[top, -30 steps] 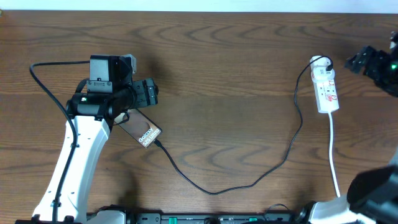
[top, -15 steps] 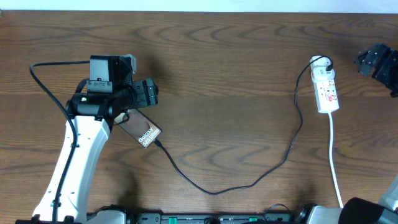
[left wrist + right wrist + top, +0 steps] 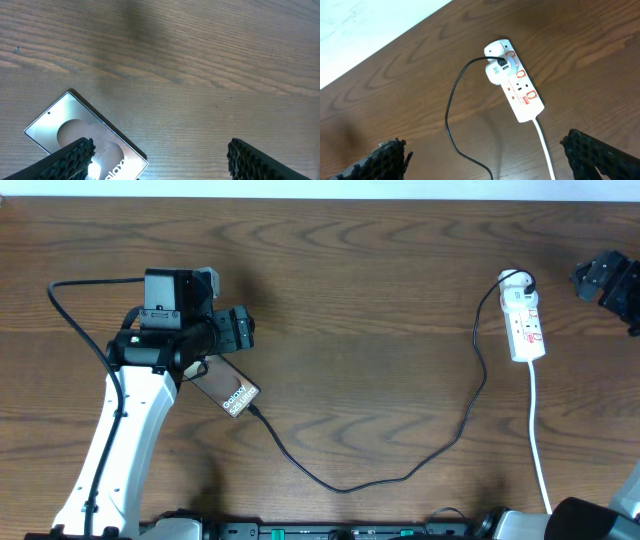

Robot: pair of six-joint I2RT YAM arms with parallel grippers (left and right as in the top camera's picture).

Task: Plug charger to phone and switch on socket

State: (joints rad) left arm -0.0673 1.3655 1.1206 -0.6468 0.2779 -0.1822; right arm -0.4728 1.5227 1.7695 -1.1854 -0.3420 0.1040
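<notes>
Left gripper, fingers spread, hovers over the phone at the worktop's left. Charger runs from the phone's near-right end across to the socket, whose long axis lies far-to-near. Right gripper, also spread, hangs near the socket's right side, so it is likely the nearer one for the switch.

Overhead looks straight down on the table. Left wrist sits close above the phone; right wrist sees the socket from farther, perhaps tilted. Overhead shares both.
</notes>
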